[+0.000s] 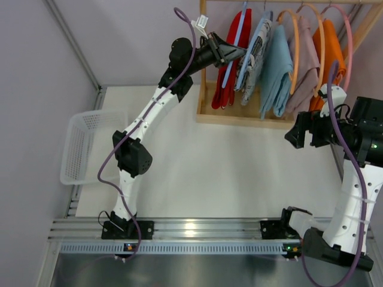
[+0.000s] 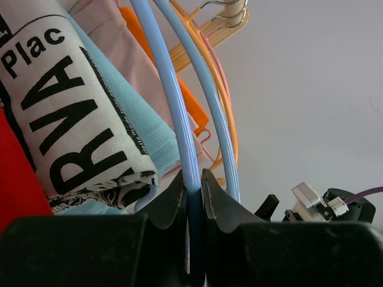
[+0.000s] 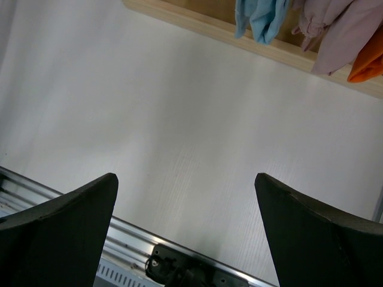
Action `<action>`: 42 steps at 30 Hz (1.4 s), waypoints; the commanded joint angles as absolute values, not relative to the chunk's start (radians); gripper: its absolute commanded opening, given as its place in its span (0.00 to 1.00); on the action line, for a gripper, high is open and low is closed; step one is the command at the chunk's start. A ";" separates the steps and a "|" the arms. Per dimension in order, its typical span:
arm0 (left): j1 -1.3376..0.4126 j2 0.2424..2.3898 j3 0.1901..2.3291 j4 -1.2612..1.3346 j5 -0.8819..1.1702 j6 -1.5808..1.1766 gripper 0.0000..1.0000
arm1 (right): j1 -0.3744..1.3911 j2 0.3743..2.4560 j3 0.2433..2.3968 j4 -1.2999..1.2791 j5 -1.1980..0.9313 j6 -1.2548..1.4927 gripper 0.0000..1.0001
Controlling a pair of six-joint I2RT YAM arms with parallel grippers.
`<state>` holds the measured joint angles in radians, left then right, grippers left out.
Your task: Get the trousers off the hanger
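Five trousers hang on a wooden rack: red (image 1: 230,60), white with black print (image 1: 256,54), light blue (image 1: 276,72), dusty mauve (image 1: 304,66) and orange (image 1: 330,54). My left gripper (image 1: 236,52) is shut on the light blue hanger (image 2: 173,89) that carries the red trousers (image 2: 15,179); the hanger's bar sits pinched between the fingers of the gripper (image 2: 192,182). The printed trousers (image 2: 72,107) hang just right of it. My right gripper (image 1: 297,136) is open and empty (image 3: 185,176), above the table in front of the rack's right end.
The rack's wooden base (image 1: 239,119) lies across the back of the table. A white mesh basket (image 1: 84,146) sits at the left edge. An aluminium rail (image 1: 197,230) holds both arm bases. Orange and pink hangers (image 2: 224,101) hang behind the blue one.
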<state>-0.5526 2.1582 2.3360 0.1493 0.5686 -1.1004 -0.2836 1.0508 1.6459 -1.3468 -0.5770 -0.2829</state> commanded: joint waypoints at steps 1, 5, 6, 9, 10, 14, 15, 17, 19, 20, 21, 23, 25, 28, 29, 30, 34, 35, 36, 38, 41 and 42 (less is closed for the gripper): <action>-0.551 2.085 2.442 0.436 0.532 -0.992 0.00 | -0.281 1.023 1.635 -1.296 -0.591 -0.275 0.99; -0.551 2.068 2.450 0.460 0.496 -1.005 0.00 | -0.279 1.019 1.620 -1.289 -0.601 -0.276 0.99; -0.549 2.065 2.451 0.491 0.494 -1.017 0.00 | -0.279 1.019 1.618 -1.289 -0.603 -0.278 0.99; -0.551 2.048 2.473 0.497 0.459 -1.049 0.00 | -0.279 1.023 1.621 -1.285 -0.607 -0.273 1.00; -0.551 2.037 2.473 0.497 0.436 -1.055 0.00 | -0.279 1.025 1.623 -1.285 -0.607 -0.275 0.99; -0.551 1.987 2.470 0.497 0.429 -1.071 0.00 | -0.279 1.023 1.623 -1.279 -0.606 -0.278 0.99; -0.549 1.961 2.467 0.497 0.433 -1.069 0.00 | -0.279 1.023 1.621 -1.275 -0.607 -0.275 0.99; -0.551 1.935 2.447 0.488 0.437 -1.059 0.00 | -0.279 1.023 1.620 -1.270 -0.612 -0.273 0.99; -0.551 1.892 2.425 0.456 0.428 -1.049 0.00 | -0.279 1.029 1.620 -1.269 -0.617 -0.268 0.99; -0.551 1.875 2.392 0.454 0.426 -1.051 0.00 | -0.279 1.032 1.627 -1.270 -0.624 -0.262 0.99; -0.551 1.861 2.375 0.451 0.426 -1.049 0.00 | -0.279 1.032 1.632 -1.270 -0.629 -0.261 0.99; -0.549 1.816 2.333 0.448 0.423 -1.049 0.00 | -0.279 1.031 1.646 -1.272 -0.644 -0.259 0.99; -0.549 1.792 2.332 0.448 0.443 -1.039 0.00 | -0.279 1.026 1.651 -1.269 -0.655 -0.261 0.99; -0.549 1.769 2.318 0.439 0.475 -1.029 0.00 | -0.279 1.005 1.644 -1.226 -0.655 -0.241 0.99; -0.551 1.750 2.306 0.430 0.489 -1.034 0.00 | -0.279 0.996 1.643 -1.206 -0.658 -0.224 0.99; -0.551 1.740 2.284 0.425 0.501 -1.048 0.00 | -0.279 0.977 1.641 -1.186 -0.661 -0.216 0.99; -0.551 1.629 2.056 0.420 0.529 -1.051 0.00 | -0.279 0.969 1.675 -1.097 -0.696 -0.163 0.99; -0.551 1.606 2.013 0.420 0.525 -1.043 0.00 | -0.279 0.982 1.686 -1.091 -0.707 -0.137 0.99; -0.549 1.551 1.969 0.420 0.522 -1.045 0.00 | -0.279 0.989 1.695 -1.080 -0.719 -0.121 0.99; -0.552 1.511 1.867 0.420 0.534 -1.035 0.00 | -0.279 0.997 1.707 -1.028 -0.770 -0.057 0.99; -0.552 1.425 1.757 0.403 0.547 -0.979 0.00 | -0.281 0.996 1.720 -0.912 -0.810 0.090 0.99; -0.552 1.407 1.731 0.399 0.554 -0.967 0.00 | -0.282 0.993 1.726 -0.881 -0.813 0.130 0.99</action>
<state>-0.5507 1.5459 1.7496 0.0971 0.5255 -1.0939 -0.2836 0.9909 1.6794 -1.0702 -0.7460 -0.0456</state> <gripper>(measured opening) 0.169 0.993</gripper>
